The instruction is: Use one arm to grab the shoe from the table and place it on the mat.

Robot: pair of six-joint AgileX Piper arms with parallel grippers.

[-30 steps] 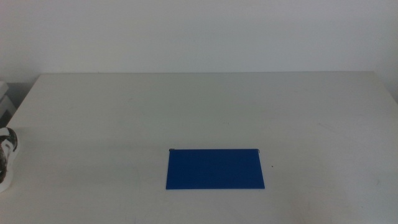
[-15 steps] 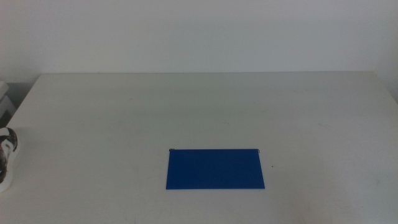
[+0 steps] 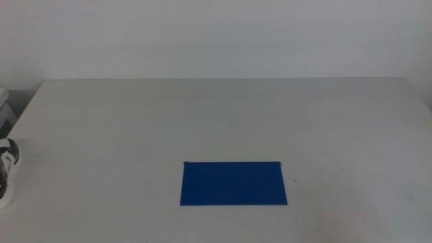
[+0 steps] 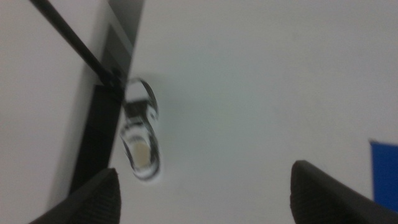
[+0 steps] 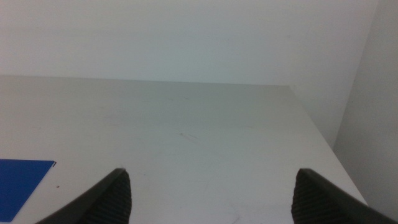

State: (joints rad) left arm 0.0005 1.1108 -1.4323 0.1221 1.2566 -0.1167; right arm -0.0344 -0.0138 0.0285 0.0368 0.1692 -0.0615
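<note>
The shoe (image 3: pixel 7 171) sits at the table's (image 3: pixel 223 115) far left edge, well apart from the mat (image 3: pixel 233 183), which lies bare near the front middle. The left gripper (image 4: pixel 205 193) hangs above the shoe with its jaws spread wide, probably lining up a grab. The right gripper (image 5: pixel 211 196) waits over the right side, jaws also wide apart, holding nothing.

Shoe (image 3: pixel 7 171) at table (image 3: pixel 223 121) edge, mat (image 3: pixel 233 183) apart
</note>
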